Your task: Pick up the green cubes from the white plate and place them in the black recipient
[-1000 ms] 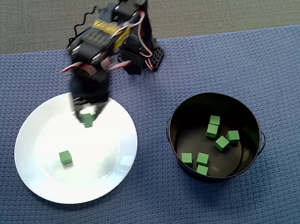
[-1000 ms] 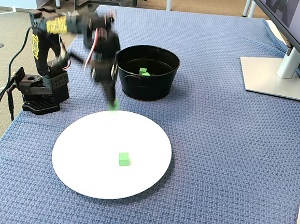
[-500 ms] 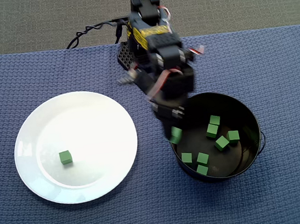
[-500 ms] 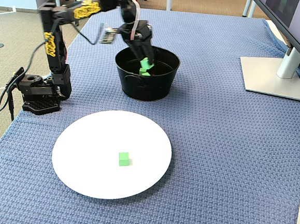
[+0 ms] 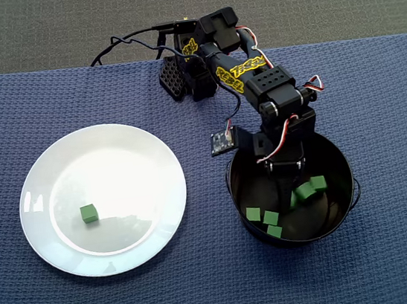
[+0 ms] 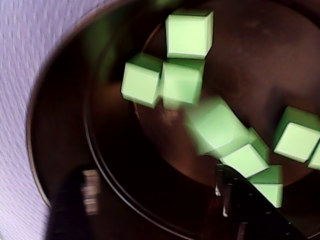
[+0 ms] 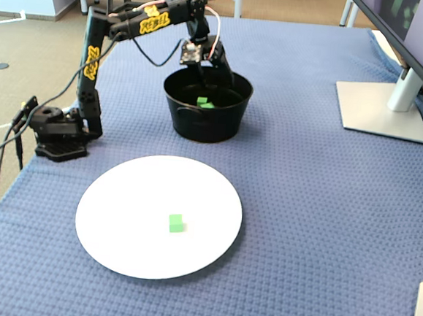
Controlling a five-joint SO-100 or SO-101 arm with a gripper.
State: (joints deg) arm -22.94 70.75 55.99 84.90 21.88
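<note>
The black recipient (image 5: 292,184) stands right of the white plate (image 5: 115,163) in the overhead view. One green cube (image 5: 88,213) lies on the plate, left of its middle; the fixed view shows this cube (image 7: 176,223) too. Several green cubes (image 5: 271,218) lie in the pot. My gripper (image 5: 284,165) hangs over the pot's inside. In the wrist view the gripper (image 6: 160,200) is open, its fingers wide apart with nothing between them. A blurred green cube (image 6: 215,127) is loose above the pot's floor among the others.
A blue woven cloth (image 5: 377,99) covers the table. The arm's base (image 7: 56,127) stands at the left in the fixed view. A monitor stand (image 7: 382,109) sits at the far right. A cable (image 5: 125,42) trails from the base.
The arm swung from the plate over to the pot with a green cube in the gripper. The gripper has since opened and that cube is loose inside the pot.
</note>
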